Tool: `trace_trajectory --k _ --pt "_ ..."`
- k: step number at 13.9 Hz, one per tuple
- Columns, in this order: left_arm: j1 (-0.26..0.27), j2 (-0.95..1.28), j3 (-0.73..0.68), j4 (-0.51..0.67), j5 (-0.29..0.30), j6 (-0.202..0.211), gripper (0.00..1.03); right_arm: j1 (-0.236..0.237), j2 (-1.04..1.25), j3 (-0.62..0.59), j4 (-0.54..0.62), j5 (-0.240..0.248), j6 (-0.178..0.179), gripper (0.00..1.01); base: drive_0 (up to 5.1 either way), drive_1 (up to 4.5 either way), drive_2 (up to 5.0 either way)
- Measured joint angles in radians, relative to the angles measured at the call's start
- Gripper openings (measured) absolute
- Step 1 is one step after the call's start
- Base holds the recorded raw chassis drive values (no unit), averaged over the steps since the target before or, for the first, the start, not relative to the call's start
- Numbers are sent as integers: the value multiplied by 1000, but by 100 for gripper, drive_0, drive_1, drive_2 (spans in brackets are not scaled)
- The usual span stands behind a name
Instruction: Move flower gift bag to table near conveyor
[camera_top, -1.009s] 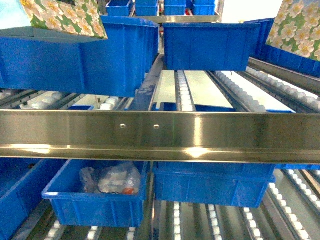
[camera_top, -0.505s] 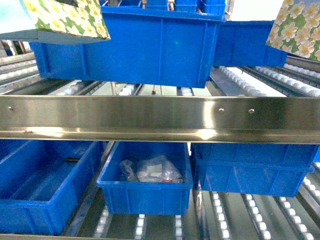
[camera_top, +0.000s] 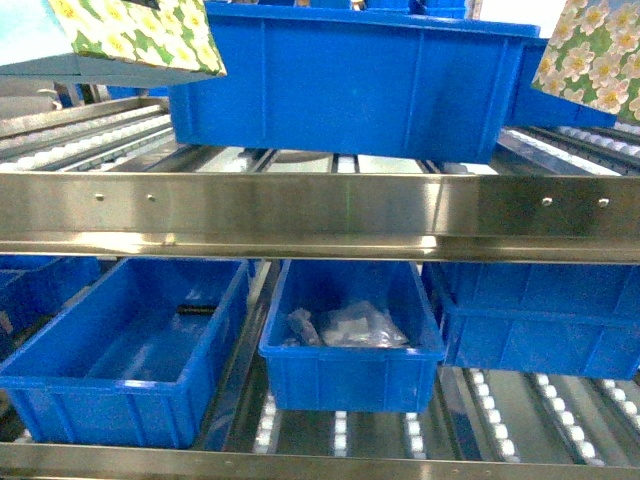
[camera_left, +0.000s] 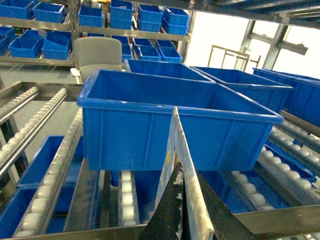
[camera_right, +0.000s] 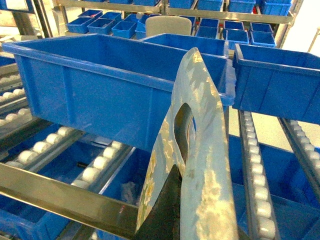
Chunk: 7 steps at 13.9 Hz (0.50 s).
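We've got a flower gift bag (camera_right: 197, 165) pinched in the right gripper (camera_right: 167, 210), another edge (camera_left: 182, 190) clamped in the left gripper (camera_left: 172, 210), held high so they clear the conveyor (camera_top: 320, 215) rail ahead. Counter not in view.

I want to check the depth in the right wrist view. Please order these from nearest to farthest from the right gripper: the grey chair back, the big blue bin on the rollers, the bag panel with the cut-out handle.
1. Bag panel: in the right gripper, bottom centre.
2. Big blue bin: behind the panel, left and centre.
3. Grey chair back: far behind, top centre.
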Motion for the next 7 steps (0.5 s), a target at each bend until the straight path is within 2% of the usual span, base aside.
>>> trace_trajectory --k 7 --pt "0 0 0 3 0 0 2 0 0 0 -1 0 0 2 -475 104 367"
